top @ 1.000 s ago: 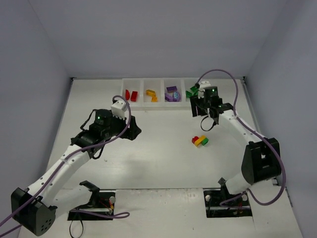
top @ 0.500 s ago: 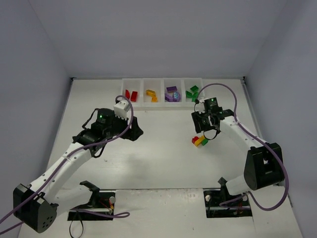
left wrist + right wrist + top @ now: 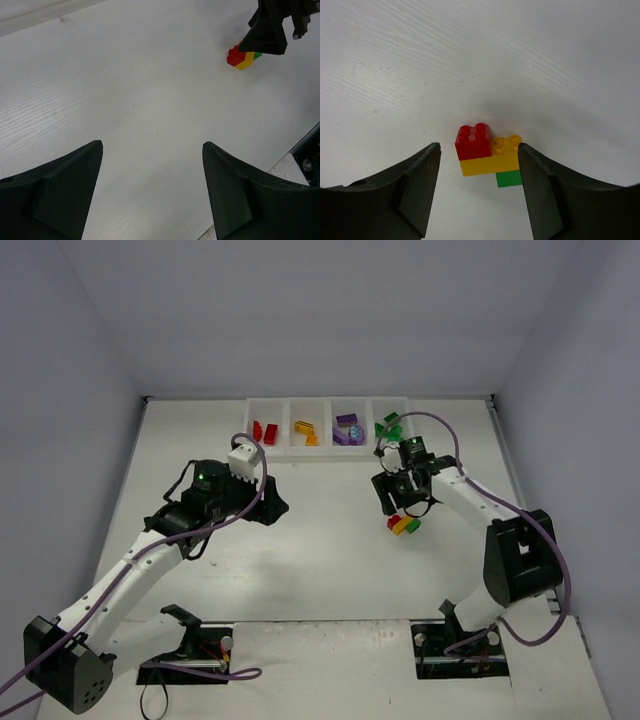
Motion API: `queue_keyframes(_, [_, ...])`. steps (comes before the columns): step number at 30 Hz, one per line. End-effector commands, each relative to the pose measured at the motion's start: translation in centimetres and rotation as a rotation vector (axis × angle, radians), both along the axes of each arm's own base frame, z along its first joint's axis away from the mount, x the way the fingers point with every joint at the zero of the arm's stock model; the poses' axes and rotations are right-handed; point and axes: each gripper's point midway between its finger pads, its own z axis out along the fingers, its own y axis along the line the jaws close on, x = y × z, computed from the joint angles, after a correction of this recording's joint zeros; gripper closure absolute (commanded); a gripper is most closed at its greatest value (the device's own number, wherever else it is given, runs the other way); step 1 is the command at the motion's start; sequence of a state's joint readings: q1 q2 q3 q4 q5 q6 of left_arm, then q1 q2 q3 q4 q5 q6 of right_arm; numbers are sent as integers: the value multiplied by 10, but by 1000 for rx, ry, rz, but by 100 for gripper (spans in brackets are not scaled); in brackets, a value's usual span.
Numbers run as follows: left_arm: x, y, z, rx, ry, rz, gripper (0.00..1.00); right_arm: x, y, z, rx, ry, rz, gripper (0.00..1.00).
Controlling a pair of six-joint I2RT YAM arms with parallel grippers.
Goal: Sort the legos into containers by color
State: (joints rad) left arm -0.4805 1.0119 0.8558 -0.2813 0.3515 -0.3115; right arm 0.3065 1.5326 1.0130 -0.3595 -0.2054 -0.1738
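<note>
Since the lego clump (image 3: 485,159) sits on the table (image 3: 545,60) framed between the spread, empty fingers (image 3: 415,190) of the right gripper (image 3: 477,150), its long yellow axis runs across the gap, finger to finger. Right arm is nearer. Left gripper (image 3: 152,147), also wide and empty, is well apart.

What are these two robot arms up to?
They are sorting toy bricks by colour into a row of four white bins at the back of the table. The bins already hold red bricks, orange bricks, purple bricks and green bricks, one colour each. The right gripper hovers open just above the one loose piece in view, a clump of red, yellow and green bricks stuck together, not yet grasped. The left gripper is open and empty.
</note>
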Motion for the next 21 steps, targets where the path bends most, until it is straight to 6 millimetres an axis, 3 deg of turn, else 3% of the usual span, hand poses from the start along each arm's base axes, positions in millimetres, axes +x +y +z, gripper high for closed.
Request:
queue_keyframes(1, [7, -6, 20, -43, -59, -11, 26, 12, 9, 3, -23, -16, 42, 40])
queue_keyframes(15, [4, -2, 16, -29, -58, 0, 26, -2, 10, -33, -106, 91, 42, 41])
queue_keyframes(21, [6, -4, 14, -28, -52, -2, 26, -7, 7, -41, -138, 111, 40, 48])
